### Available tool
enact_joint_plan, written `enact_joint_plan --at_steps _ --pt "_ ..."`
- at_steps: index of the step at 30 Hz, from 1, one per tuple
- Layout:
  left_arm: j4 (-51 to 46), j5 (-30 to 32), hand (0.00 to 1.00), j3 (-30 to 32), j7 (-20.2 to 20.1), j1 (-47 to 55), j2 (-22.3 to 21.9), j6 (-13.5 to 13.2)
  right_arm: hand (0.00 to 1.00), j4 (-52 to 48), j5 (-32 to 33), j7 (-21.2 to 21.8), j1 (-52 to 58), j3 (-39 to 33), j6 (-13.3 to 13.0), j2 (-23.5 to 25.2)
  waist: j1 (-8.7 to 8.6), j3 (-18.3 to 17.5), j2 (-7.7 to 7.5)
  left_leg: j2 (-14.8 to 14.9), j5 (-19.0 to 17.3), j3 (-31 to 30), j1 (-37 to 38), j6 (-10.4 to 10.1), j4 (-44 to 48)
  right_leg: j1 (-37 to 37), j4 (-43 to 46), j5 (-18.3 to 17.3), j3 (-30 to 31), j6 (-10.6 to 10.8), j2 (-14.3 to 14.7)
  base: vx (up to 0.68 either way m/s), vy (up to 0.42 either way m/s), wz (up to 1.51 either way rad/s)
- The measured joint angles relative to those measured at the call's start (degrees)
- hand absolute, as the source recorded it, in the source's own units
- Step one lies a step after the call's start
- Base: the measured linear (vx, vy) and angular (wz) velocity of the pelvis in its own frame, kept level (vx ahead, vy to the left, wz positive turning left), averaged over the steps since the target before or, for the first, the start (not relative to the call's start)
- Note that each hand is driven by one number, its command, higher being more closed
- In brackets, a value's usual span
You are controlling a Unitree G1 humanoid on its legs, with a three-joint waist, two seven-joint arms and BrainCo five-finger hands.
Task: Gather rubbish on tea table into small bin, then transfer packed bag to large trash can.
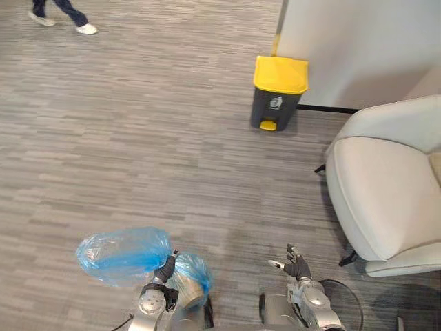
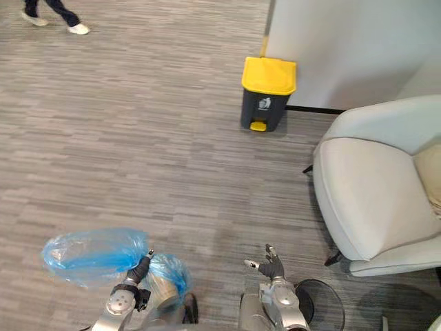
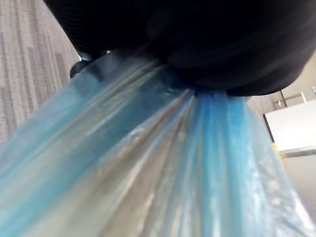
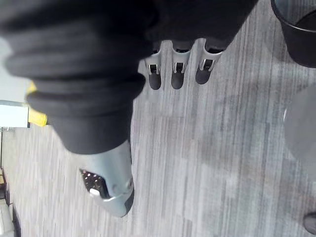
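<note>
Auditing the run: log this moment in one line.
left hand: shut on bag | right hand: open, empty | can: ahead, lid closed | bag not yet binned

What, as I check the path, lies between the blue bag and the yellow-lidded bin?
Only bare carpet, blue bag to bin, in the left eye view.

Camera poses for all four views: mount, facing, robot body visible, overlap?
Left eye: head, looking down at grey carpet; left robot hand gripping crumpled blue plastic bag, right robot hand open, empty.
Right eye: same, slightly offset; both share yellow-lidded dark pedal bin and white armchair.
Left wrist: along its dark cover, onto the bag.
Right wrist: past straight fingers, down at carpet.
</note>
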Motion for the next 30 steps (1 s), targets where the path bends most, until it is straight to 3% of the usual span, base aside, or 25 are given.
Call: enact_joint_plan --at_steps 2,3,4,5,8,9,10,11,12,14,17,19,20,21,22,25,26,29,30 --pt "0.23 -0.05 1.0 0.42 -0.02 -0.11 0.26 -0.02 0.0 0.7 -0.61 -0.03 -0.59 0.01 0.01 -0.1 -0.42 -0.01 0.02 1.57 -0.97 1.85 2.09 -1.48 0.29 -1.72 -8.4 1.58 -4.47 -1.48 1.56 0.4 -0.148 -0.46" --pt "0.29 -0.07 1.0 0.54 -0.07 -0.3 0.9 -0.06 0.0 0.94 -0.95 -0.03 -0.33 0.02 0.0 -0.27 -0.52 -0.23 -0.91 1.61 -2.42 2.27 3.94 -3.14 0.68 -1.56 -17.33 7.73 -5.26 -2.58 2.73 0.59 -0.181 -0.16" --pt "1.48 -0.11 1.0 0.53 -0.07 -1.49 0.11 0.12 0.0 1.84 -1.14 -0.07 -0.12 -0.07 0.09 -1.13 -1.0 -0.19 -0.07 2.56 -3.79 0.71 5.4 -4.6 1.34 0.29 -18.34 12.67 -6.12 -5.87 4.04 0.5 -0.134 -0.1" --pt "1.45 -0.1 1.0 0.33 -0.14 -1.56 -0.22 -0.02 0.0 2.02 -1.2 -0.07 -0.09 -0.16 0.32 -1.43 -0.76 -0.16 0.65 3.29 -3.59 0.33 5.41 -4.88 0.94 0.43 -18.02 12.65 -6.4 -6.3 4.74 0.45 -0.131 -0.01" --pt "1.45 -0.04 1.0 0.02 -0.2 -4.48 -1.0 -0.26 0.0 1.85 -1.27 -0.11 -0.04 -1.07 0.91 -3.07 -1.33 -0.04 2.46 4.68 -2.08 -2.94 5.54 -7.15 3.87 2.06 -16.26 7.53 -8.25 -7.14 5.57 0.37 -0.114 0.15" --pt "1.38 -0.03 1.0 0.04 -0.19 -4.65 -1.13 -0.32 0.0 1.83 -1.26 -0.12 0.2 -1.5 0.95 -2.87 -1.52 0.03 2.57 5.2 -1.47 -4.3 4.73 -7.67 7.31 3.52 -16.82 6.62 -8.63 -6.99 5.84 0.37 -0.121 0.33" --pt "1.28 -0.01 1.0 0.03 -0.31 -4.59 -1.85 -0.28 0.0 1.31 -1.19 -0.11 1.37 -1.81 0.98 -2.36 -1.99 0.44 3.21 7.01 1.72 -7.18 1.73 -8.66 18.84 8.78 -19.48 5.89 -9.66 -6.99 7.02 0.36 -0.114 0.21" --pt "1.12 0.0 1.0 0.06 -0.36 -4.34 -2.25 -0.28 0.0 0.96 -1.13 -0.09 1.89 -1.77 0.97 -2.19 -1.81 0.54 3.37 7.79 4.56 -7.55 -0.03 -8.51 24.21 11.02 -20.92 5.78 -9.58 -7.1 7.5 0.39 -0.094 0.0" --pt "0.36 0.0 1.0 -0.01 -0.47 -3.34 -2.84 -0.31 0.0 -0.01 -0.75 -0.16 2.25 -1.79 0.97 -1.71 -0.82 0.58 3.34 9.6 5.07 -7.29 -3.59 -7.57 33.68 14.98 -23.54 5.31 -8.64 -7.38 8.1 0.24 -0.019 -0.24" --pt "0.09 -0.02 1.0 -0.01 -0.64 -3.08 -3.1 -0.32 0.0 -0.48 0.09 -0.25 2.72 -1.9 0.87 -1.44 -0.13 0.59 3.16 10.02 2.92 -6.49 -8.79 -4.62 38.32 18.24 -26.27 5.03 -7.5 -7.24 8.23 0.29 0.008 -0.32" --pt "0.17 -0.03 1.0 0.43 -1.37 -2.68 -3.05 -0.22 0.0 -0.44 1.31 -0.34 1.31 -3.09 0.94 -0.56 0.64 0.83 3.01 8.46 1.07 -6.8 -13.79 -2.8 27.64 20.47 -28.27 5.12 -5.15 -6.65 7.83 0.26 0.109 -0.41" --pt "0.21 -0.03 1.0 0.37 -1.56 -2.35 -3.17 -0.14 0.0 -0.39 1.3 -0.34 1.23 -4.32 0.92 -0.05 1.28 1.26 2.4 5.47 1.49 -8.7 -14.08 -3.42 16.26 21.72 -29.13 4.95 -3.41 -5.09 6.69 0.23 0.198 -0.44" --pt "0.22 -0.05 1.0 0.36 -1.59 -2.18 -3.36 -0.15 0.0 -0.39 1.29 -0.37 1.05 -4.73 0.91 -0.32 1.39 1.44 2.88 3.54 3.65 -10.9 -13.67 -5.43 6.99 22.3 -29.04 3.75 -2.19 -3.08 6.19 0.19 0.205 -0.36" --pt "0.22 -0.08 1.0 0.36 -1.58 -1.96 -3.82 -0.14 0.0 -0.38 1.3 -0.39 1.02 -4.75 0.87 -1.29 1.34 1.49 4.24 3.5 8.11 -12.44 -12.64 -5.45 0.99 22.37 -28.14 2.65 -1.08 -1.63 6.72 0.26 0.301 -0.57" --pt "0.74 -0.11 1.0 0.33 -1.56 -1.91 -3.89 -0.01 0.0 0.65 1.31 -0.57 0.82 -4.7 1.02 -1.31 2.04 1.59 3.68 2.45 11.37 -11.09 -11.44 -4.08 1.16 22.4 -26.92 1.29 1.5 -0.15 6.02 0.21 0.247 -0.44" --pt "0.57 -0.15 1.0 0.49 -1.58 -1.64 -3.17 0.01 0.0 0.65 1.26 -0.42 1.42 -4.67 0.95 -0.87 2.9 0.93 1.63 -1.29 5.29 -8.05 -11.51 -1.55 5.46 21.12 -23.3 -1.55 5.56 2.99 1.56 0.42 0.363 -0.52" --pt "0.48 -1.39 1.0 -0.43 -1.49 -0.43 -1.85 0.11 0.0 1.59 0.9 0.04 0.8 -3.83 1.0 -0.26 2.45 0.94 0.72 -4.65 0.28 -3.15 -4.49 1.55 4.67 10.8 2.88 2.96 9.98 5.98 -3.46 0.59 0.382 -0.76" --pt "0.11 -1.93 1.0 -0.69 -1.28 0.03 -0.22 0.14 0.0 2.16 0.54 0.04 0.87 -3.08 1.06 0.43 0.96 -0.08 -0.77 -4.13 -0.27 -2.74 -2.51 2.51 5.42 5.74 9.26 1.25 8.09 4.0 -3.14 0.48 0.054 -0.18" --pt "0.07 -2.01 1.0 -0.43 -1.17 -0.63 -0.14 0.45 0.0 2.1 0.42 0.07 0.49 -2.98 1.08 0.22 1.02 0.21 -0.81 -2.96 -1.57 -3.14 -1.02 2.16 4.76 2.36 10.16 -0.66 4.81 0.87 -2.38 0.32 -0.148 -0.18"
